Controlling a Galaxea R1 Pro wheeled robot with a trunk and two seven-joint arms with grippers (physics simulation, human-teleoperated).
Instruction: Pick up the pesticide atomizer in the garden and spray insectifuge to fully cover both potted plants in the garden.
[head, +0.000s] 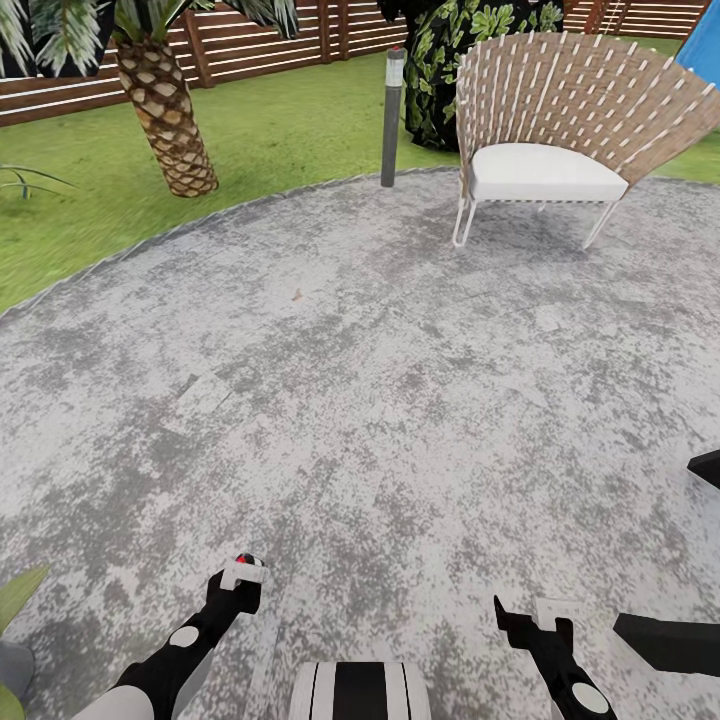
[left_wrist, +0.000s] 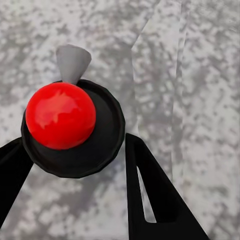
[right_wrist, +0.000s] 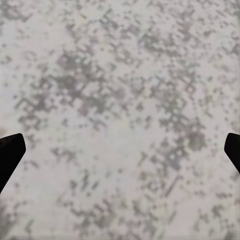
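Observation:
My left gripper (head: 238, 582) is low at the front left, shut on the pesticide atomizer (head: 243, 566). In the head view its red top and a white patch show above the black fingers. The left wrist view looks down on the atomizer (left_wrist: 61, 116): a red round top on a black cap with a grey nozzle, held between the two black fingers (left_wrist: 150, 190) of the left gripper (left_wrist: 75, 145). A green leaf (head: 20, 595) and a bit of grey pot (head: 8, 668) of one potted plant show at the lower left edge. My right gripper (head: 530, 622) (right_wrist: 120, 150) hangs open over bare paving.
The mottled grey patio (head: 360, 380) spreads ahead. A woven chair with a white cushion (head: 545, 170) stands at the back right, a grey bollard lamp (head: 392, 115) beside it, and a scaly palm trunk (head: 165, 115) on the lawn. A brown slatted fence (head: 270, 40) runs behind.

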